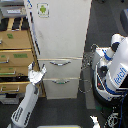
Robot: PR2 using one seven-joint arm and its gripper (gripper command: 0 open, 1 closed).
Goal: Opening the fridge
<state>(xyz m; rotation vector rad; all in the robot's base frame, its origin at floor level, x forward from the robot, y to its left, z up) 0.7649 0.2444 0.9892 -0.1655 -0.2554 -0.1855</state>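
Claw point(37, 73): fingers spread, holding nothing, at the fridge's lower left edge in the exterior view. Fridge point(60, 35): white, door shut, rising above and right of claw; green-figure sticker point(43, 10) high above; two drawers right of claw. Wooden cabinet point(15, 50): left of claw. Robot body point(117, 67): far right, blue lettering unreadable

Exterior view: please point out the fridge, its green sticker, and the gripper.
fridge point(62, 32), exterior view, bare front of the upper door.
green sticker point(43, 9), exterior view, the sticker's middle.
gripper point(37, 71), exterior view, between its fingertips.
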